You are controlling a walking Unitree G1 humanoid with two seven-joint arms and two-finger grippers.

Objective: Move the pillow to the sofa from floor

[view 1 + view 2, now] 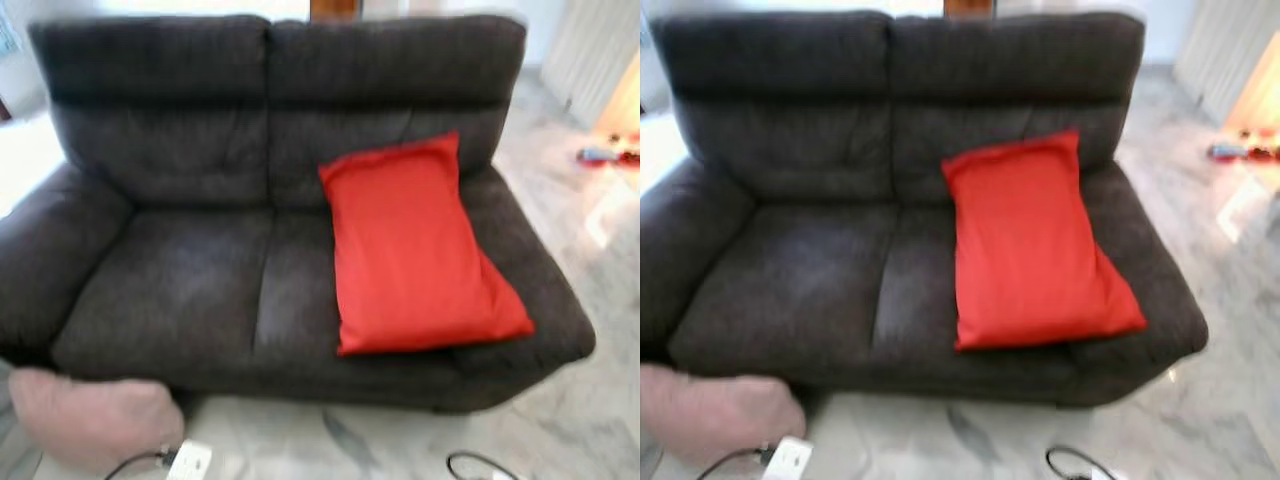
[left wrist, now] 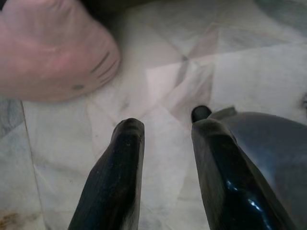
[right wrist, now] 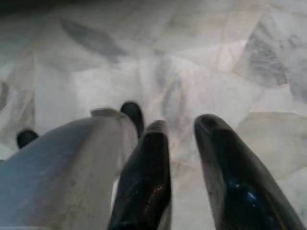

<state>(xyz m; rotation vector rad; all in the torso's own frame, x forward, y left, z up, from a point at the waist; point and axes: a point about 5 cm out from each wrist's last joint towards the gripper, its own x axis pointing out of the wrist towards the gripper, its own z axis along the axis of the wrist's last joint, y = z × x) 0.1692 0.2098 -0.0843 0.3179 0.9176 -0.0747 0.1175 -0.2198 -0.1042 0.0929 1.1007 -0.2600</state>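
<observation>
A red pillow [image 1: 415, 250] lies on the right seat of the dark grey sofa [image 1: 170, 290], its top leaning on the backrest. On the marble floor by the sofa's front left corner lies a pink pillow [image 1: 90, 415], also seen in the left wrist view [image 2: 48, 48]. My left gripper [image 2: 165, 127] hangs over the floor a short way from the pink pillow, open and holding nothing. Over bare marble my right gripper [image 3: 182, 125] is open too, with a narrower gap between its fingers.
A white part of my left arm with a black cable shows next to the pink pillow. Another black cable [image 1: 480, 465], on my right arm, loops in front of the sofa's right half. Small colourful items [image 1: 605, 153] lie on the floor at the far right.
</observation>
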